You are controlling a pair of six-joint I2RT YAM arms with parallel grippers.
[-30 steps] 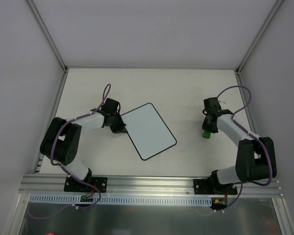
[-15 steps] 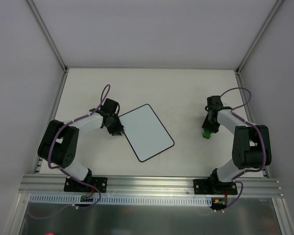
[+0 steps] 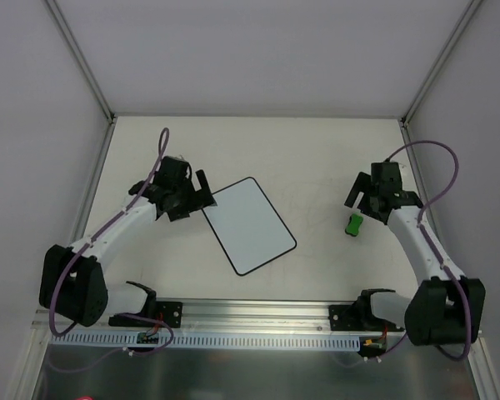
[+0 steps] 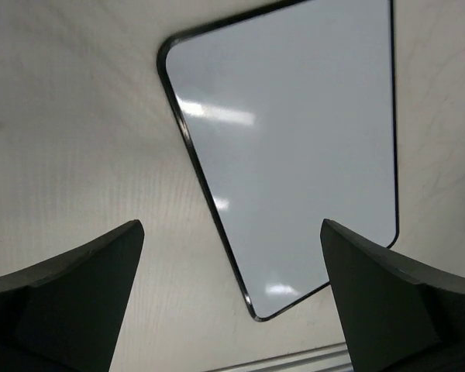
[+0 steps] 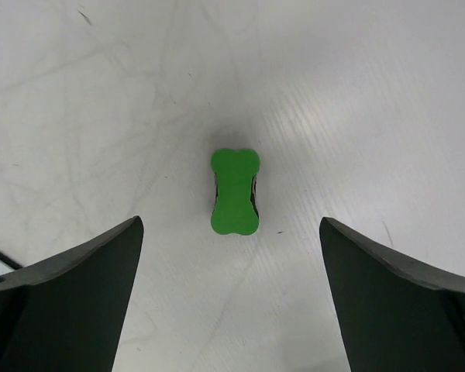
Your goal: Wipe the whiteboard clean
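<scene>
Since a second ago both arms have backed off and both sets of jaws have spread wide with nothing in them. The left gripper [image 3: 192,197] was pinched at the whiteboard's [image 3: 250,225] left corner and now hangs just beside that corner. The right gripper [image 3: 365,204] has let go of the green eraser [image 3: 353,223], which lies loose on the table [image 3: 317,150]. The whiteboard lies flat mid-table, tilted diagonally, its face plain white with glare streaks.
</scene>
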